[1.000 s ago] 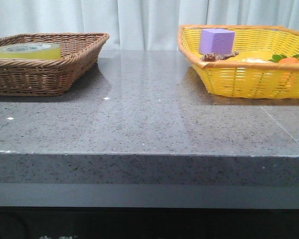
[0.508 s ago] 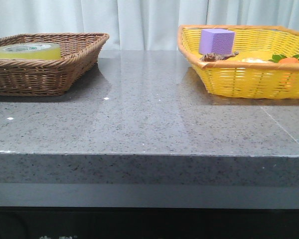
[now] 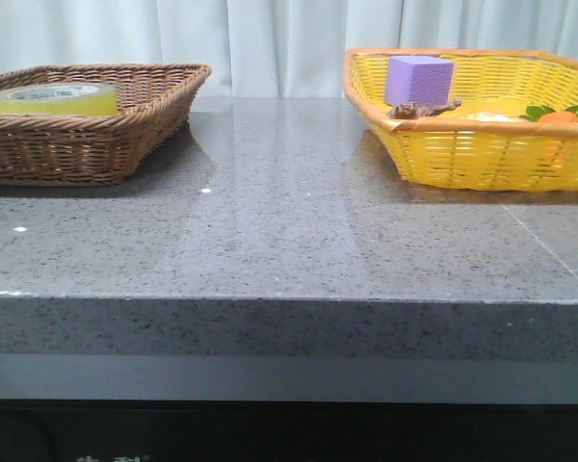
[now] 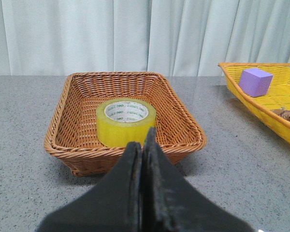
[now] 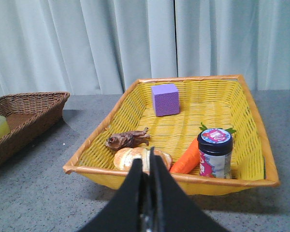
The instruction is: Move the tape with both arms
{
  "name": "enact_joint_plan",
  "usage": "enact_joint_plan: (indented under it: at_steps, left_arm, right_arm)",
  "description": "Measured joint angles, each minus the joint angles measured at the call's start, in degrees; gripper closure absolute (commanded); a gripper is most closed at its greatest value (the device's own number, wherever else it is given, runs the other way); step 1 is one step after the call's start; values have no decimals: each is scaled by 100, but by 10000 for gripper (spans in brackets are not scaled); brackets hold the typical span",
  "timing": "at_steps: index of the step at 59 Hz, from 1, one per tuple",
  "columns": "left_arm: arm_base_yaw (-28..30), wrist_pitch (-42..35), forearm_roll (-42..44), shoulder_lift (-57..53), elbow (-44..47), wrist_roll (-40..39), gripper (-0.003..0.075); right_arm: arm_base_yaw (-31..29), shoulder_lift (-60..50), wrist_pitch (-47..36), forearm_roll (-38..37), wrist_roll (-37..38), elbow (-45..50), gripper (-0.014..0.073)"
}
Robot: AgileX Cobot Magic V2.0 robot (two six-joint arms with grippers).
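Front view: one tape (image 3: 53, 98), two baskets; both tools (image 4: 141, 145) (image 5: 146, 162) pressed closed, empty

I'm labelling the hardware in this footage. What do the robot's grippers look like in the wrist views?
Only the fingers show. The left gripper has two matte black, wedge-shaped fingers that widen toward the camera, with rough, worn-looking inner edges. The right gripper looks the same: black and tapered, with a glint of metal low between its fingers. No cables or markings are visible.
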Motion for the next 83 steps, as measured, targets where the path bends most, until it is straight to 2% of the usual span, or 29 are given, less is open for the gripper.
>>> enact_joint_plan:
  at_steps: [9, 22, 49, 57, 83]
  left_arm:
    - [220, 0, 109, -299, 271, -136, 740]
    - [512, -13, 381, -1092, 1140, -576, 740]
    - [691, -419, 534, -1091, 2523, -606, 740]
    - [724, -831, 431, -1091, 2535, -616, 740]
    - [722, -979, 387, -1091, 2535, -616, 740]
  right_arm:
    - [0, 0, 0, 0, 0, 0, 684]
    - [0, 0, 0, 0, 0, 4, 684]
    - [0, 0, -12, 0, 0, 4, 684]
    - [0, 0, -12, 0, 0, 4, 684]
    - [0, 0, -12, 0, 0, 4, 684]
